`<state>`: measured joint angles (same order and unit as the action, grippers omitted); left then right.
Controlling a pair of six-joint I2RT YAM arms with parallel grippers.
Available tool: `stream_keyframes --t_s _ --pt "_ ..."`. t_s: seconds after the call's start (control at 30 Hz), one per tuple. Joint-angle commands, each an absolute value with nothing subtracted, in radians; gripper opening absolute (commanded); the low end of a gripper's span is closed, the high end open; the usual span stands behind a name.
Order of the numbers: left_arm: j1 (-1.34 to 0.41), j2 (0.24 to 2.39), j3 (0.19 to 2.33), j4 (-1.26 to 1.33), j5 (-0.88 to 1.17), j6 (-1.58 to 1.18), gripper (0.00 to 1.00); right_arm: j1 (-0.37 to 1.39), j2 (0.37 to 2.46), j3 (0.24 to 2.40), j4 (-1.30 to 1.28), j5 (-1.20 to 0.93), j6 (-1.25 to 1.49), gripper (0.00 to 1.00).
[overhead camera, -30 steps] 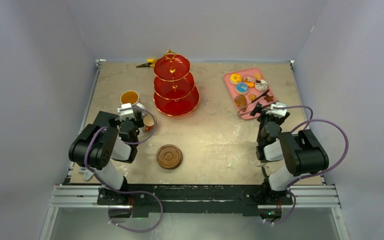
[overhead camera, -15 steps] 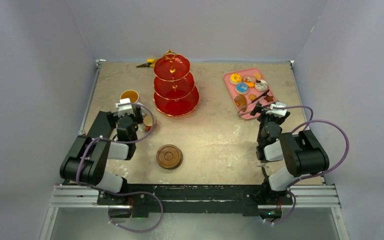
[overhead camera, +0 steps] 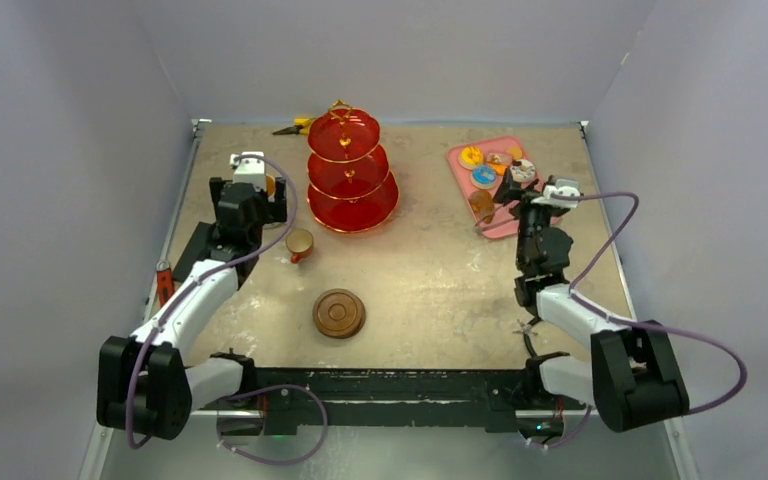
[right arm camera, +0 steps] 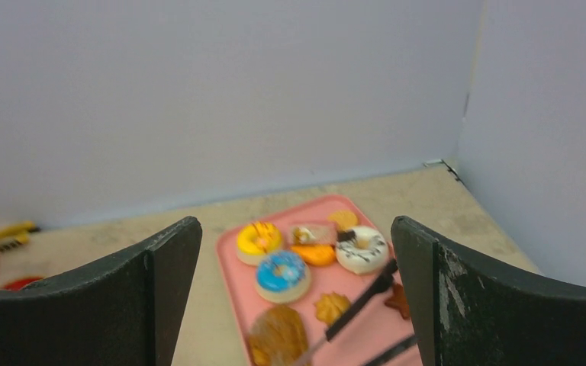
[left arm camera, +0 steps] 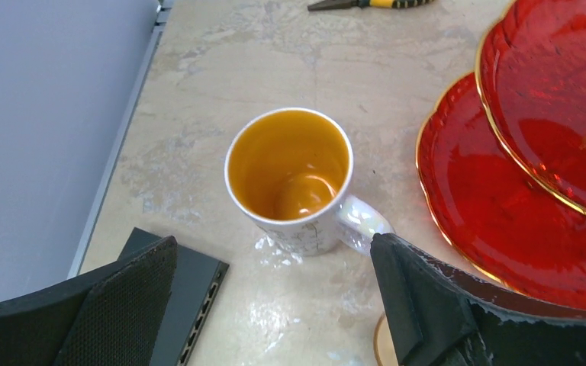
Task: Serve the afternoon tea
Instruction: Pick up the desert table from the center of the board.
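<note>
At the table's left, the left gripper [left arm camera: 273, 242] hovers over the mug [left arm camera: 290, 183], jaws spread wide and empty, one finger on each side. The mug stands upright, amber inside, its handle pointing at the right-hand finger. That is the likely trouble: if the gripper drops as it stands, that finger could hit the handle, turn the mug or tip it, and spill whatever tea it holds. The stand [overhead camera: 350, 170] sits just beside the mug, so a shove could drive the mug against the lowest red rim.

The cup [overhead camera: 299, 243] lies apart from its saucer [overhead camera: 339, 312], near the left arm; a low sweep could knock it.

On the right, the right gripper [right arm camera: 294, 236] hangs open and empty above the tray [right arm camera: 233, 282]. The pastries [right arm camera: 278, 274] sit crowded there, with tongs [right arm camera: 359, 301] lying across them, so a wide grasp may nudge neighbours or catch the tongs.
</note>
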<state>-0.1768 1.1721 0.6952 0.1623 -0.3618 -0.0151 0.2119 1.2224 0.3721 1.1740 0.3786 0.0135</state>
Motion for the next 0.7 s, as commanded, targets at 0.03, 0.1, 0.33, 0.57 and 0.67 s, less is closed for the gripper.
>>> stream_keyframes --t_s 0.03,0.1,0.33,0.57,0.67 --pt "-0.169 1.104 0.779 -0.118 -0.262 -0.037 0.98 0.214 1.169 0.591 0.718 0.293 0.249 0.99" --pt "-0.169 1.086 0.833 -0.19 -0.204 -0.018 0.98 0.207 1.191 0.643 0.617 0.4 0.443 0.99" --pt "-0.169 1.202 1.225 -0.31 -0.022 0.081 0.99 0.202 1.262 0.823 0.462 0.355 0.434 0.99" --pt "-0.17 1.508 1.547 -0.268 0.23 -0.074 0.99 0.25 1.357 0.956 0.352 0.417 0.377 0.99" --pt "-0.177 1.595 1.591 -0.202 0.303 -0.109 0.99 0.256 1.352 0.961 0.347 0.42 0.344 0.99"
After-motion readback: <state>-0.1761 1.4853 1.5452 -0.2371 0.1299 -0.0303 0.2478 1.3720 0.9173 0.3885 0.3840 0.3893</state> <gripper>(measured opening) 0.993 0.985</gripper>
